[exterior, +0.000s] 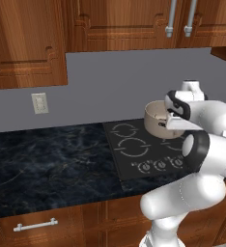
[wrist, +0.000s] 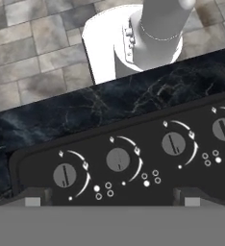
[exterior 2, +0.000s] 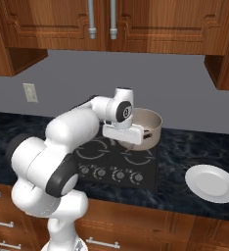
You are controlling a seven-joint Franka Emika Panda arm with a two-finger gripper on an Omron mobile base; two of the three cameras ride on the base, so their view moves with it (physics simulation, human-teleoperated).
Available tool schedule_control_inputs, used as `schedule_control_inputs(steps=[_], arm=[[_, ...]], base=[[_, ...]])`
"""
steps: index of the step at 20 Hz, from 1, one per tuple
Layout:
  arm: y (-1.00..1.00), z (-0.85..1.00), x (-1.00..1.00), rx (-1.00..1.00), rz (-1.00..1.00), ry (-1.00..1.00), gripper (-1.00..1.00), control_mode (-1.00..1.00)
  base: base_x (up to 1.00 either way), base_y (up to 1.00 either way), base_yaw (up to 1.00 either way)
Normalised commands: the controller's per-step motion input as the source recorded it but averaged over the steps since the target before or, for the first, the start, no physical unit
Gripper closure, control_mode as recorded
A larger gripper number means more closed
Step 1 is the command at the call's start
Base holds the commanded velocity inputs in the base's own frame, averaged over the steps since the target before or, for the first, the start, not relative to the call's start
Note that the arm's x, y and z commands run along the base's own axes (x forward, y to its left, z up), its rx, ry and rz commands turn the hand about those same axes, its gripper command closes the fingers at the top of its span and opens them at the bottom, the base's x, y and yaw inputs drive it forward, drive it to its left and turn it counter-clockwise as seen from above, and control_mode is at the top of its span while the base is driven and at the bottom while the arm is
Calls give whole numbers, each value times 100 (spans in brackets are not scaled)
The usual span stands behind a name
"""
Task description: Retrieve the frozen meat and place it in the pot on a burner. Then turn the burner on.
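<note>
On black glass cooktop [exterior 2: 146, 169], rear right: pot [exterior 2: 148, 125], beige, upright, sitting on a burner [exterior: 132, 147] zone at back. Gripper [wrist: 112, 199] beside the pot, behind the knob row [wrist: 118, 160], fingers spread wide apart, nothing between them. Hand cam looks down on knobs and dark marble counter [exterior: 52, 166] strip w/ tiled floor beyond. White plate [exterior 2: 212, 183] on counter, right of cooktop, well apart from pot. Frozen meat: can't tell where.

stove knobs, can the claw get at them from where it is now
Probably yes. The open claw hangs over the stove, looking down at an angle on the row of knobs, and nothing lies between them. The pot sits right beside the claw, away from the knobs.
</note>
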Motion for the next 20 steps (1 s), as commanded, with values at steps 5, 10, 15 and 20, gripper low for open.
schedule_control_inputs(steps=[5, 10, 15, 20], arm=[[0, -24, 0, 0, 0, -6, -100, -100], [0, -22, 0, 0, 0, -2, -100, -100], [0, -32, 0, 0, 0, 0, -100, -100], [5, -41, -1, 0, 0, 0, -100, -100]], base=[[0, 0, 0], [0, 0, 0], [0, 0, 0], [0, 0, 0]])
